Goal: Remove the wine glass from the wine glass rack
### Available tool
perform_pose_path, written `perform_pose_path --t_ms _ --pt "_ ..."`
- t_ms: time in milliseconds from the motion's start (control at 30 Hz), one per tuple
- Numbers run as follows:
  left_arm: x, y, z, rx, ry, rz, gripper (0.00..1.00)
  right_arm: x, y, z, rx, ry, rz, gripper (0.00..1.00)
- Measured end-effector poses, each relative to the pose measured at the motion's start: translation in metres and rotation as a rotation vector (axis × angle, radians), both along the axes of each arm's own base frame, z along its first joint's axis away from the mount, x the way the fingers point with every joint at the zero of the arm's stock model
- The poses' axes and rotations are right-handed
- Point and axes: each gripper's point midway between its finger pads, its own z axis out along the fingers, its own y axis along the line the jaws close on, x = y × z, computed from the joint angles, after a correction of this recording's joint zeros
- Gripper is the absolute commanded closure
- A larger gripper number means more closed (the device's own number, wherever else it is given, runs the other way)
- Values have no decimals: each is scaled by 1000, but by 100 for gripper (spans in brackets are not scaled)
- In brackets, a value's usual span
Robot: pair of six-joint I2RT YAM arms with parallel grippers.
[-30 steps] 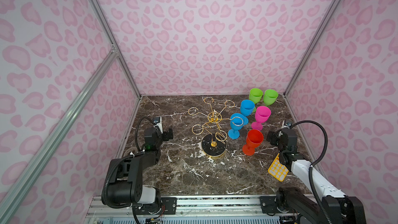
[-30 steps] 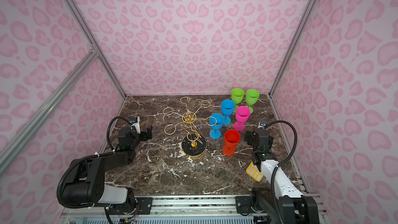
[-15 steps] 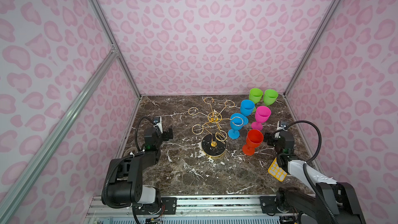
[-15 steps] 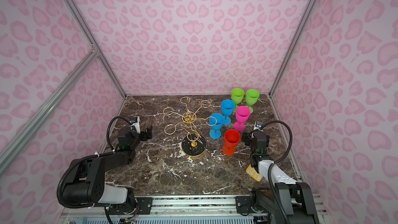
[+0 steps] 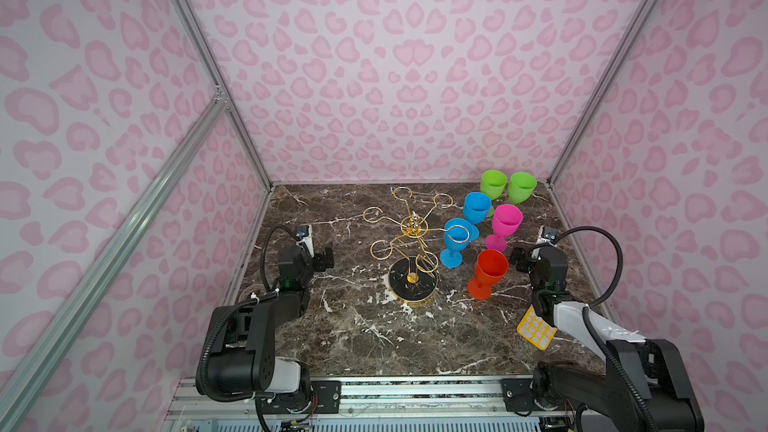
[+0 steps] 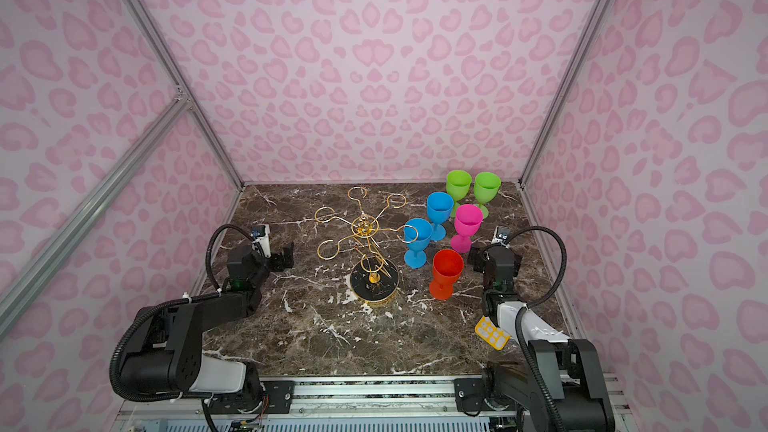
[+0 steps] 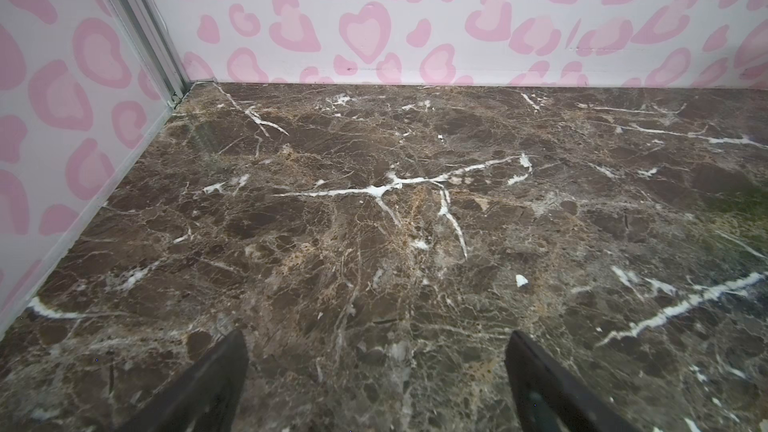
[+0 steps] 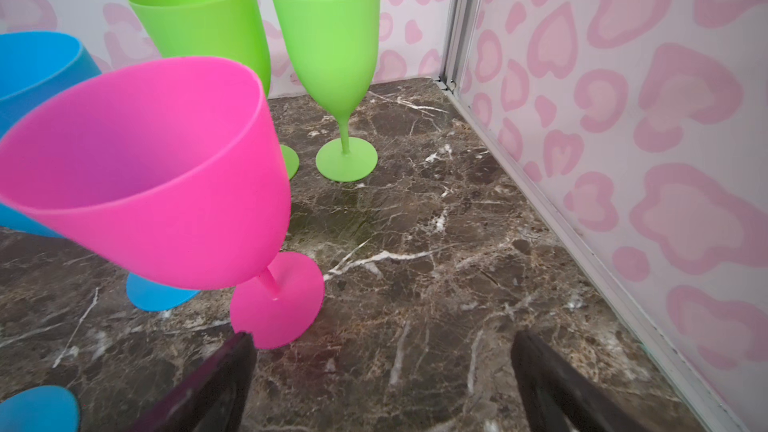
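Pink heart-print walls (image 5: 415, 56) take up most of both top views. They close in the dark marble surface (image 5: 374, 338), which lies in the lower middle of the frame. The left arm (image 5: 249, 334) stands at the lower left and the right arm (image 5: 582, 322) at the lower right.

The wine glass rack (image 5: 414, 226) stands upright at the centre of the surface on its round black base (image 5: 405, 290), its gold wire arms fanning out above.

To the right of the rack, six glasses stand upright on their own feet. Two green wine glasses (image 5: 493, 184) (image 5: 522, 187) are side by side near the upper right corner of the surface. Below them are the far blue wine glass (image 5: 477, 206) and the pink wine glass (image 5: 507, 220). Lower still are the near blue wine glass (image 5: 455, 243) and the red wine glass (image 5: 490, 270). One rack loop crosses in front of the near blue wine glass, whose foot rests on the marble.

The left pincer (image 5: 328, 257), left of the rack, is spread wide over bare marble, as its fingers (image 7: 216, 380) show in the left wrist view. The right pincer (image 5: 517, 254), just right of the red wine glass, is also spread and grips nothing. In the right wrist view one finger (image 8: 216, 380) ends at the rim of the pink foot, and whether it touches cannot be told.

A small yellow dotted tile (image 5: 536, 331) lies at the lower right, beside the right arm.
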Motion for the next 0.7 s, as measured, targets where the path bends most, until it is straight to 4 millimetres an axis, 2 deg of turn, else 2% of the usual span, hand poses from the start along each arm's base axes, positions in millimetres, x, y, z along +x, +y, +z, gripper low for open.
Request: perform_pose_path --t_ms 167,367,500,700 --pt "0 0 0 -1 0 -2 2 -2 9 0 -20 -2 32 2" --pt "1 0 0 -1 0 -2 3 -5 -8 2 -36 -12 -43 2" --pt "10 10 6 -4 -6 60 2 -4 -1 -3 -32 -3 -19 2" --pt "10 11 5 -3 2 66 2 -3 2 -8 -37 13 -12 2"
